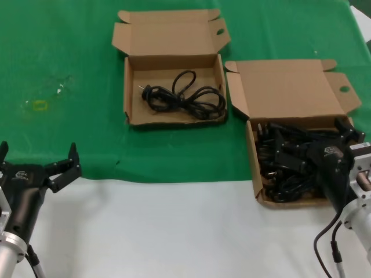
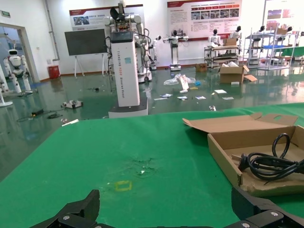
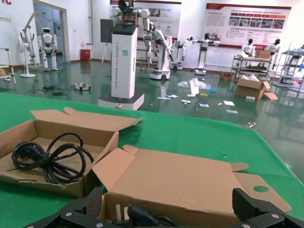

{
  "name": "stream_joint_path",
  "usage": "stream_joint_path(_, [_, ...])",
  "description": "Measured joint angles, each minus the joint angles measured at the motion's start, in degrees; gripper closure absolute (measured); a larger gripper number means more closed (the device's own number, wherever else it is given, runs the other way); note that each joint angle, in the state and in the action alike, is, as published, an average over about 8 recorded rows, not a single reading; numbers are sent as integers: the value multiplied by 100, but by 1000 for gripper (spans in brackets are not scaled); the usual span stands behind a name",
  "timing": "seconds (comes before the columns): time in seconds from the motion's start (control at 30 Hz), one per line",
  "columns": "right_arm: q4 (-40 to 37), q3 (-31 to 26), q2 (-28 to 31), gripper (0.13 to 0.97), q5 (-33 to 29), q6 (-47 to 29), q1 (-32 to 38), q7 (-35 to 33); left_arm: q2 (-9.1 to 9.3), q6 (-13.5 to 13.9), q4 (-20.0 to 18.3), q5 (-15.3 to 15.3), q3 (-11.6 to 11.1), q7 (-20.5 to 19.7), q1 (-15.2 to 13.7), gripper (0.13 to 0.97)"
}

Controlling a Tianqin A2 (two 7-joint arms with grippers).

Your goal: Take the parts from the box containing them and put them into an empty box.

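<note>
1. At near left, over the white table edge (image 1: 174,231), the left gripper (image 1: 37,168) sits parked w/ jaws spread wide and nothing between them. It's well apart from both boxes, so looks idle.
2. Far centre on the green cloth (image 1: 69,69): the shallow brown cardboard box w/ the long tuck-flap lid (image 1: 128,92), lid folded back. This is the receiving box. One coiled black power cord w/ plug (image 1: 184,96) already lies loose on its floor; so approx one part delivered. Left wrist view shows the same cord resting inside, nothing touching it.
3. Right of that, nearer the robot: the shallow brown cardboard box w/ plain lid and small ear flaps (image 1: 290,87), round hole in the right ear. Its tray still holds a dense tangle of black cords and plugs (image 1: 284,168); can't count them, but clearly several.
4. At near right, the right gripper (image 1: 310,136) is down over that pile, among or just above the cords. Right wrist view shows its jaws spread apart w/ a black plug and cord between them.
5. Judgement: early in the job. One cord moved, most left. Step in hand looks like reaching for the next bundle; the tangle may drag neighbours along when lifted.
</note>
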Motion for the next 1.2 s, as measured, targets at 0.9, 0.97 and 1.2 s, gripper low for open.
stream_joint_path(0.9, [2,1,0,129,1,1,-2,1,0,0,0,0,0,0,0,132])
stream_joint_path(0.97, [2,1,0,129,1,1,-2,1,0,0,0,0,0,0,0,132])
stream_joint_path(1.2, [2,1,0,129,1,1,-2,1,0,0,0,0,0,0,0,132])
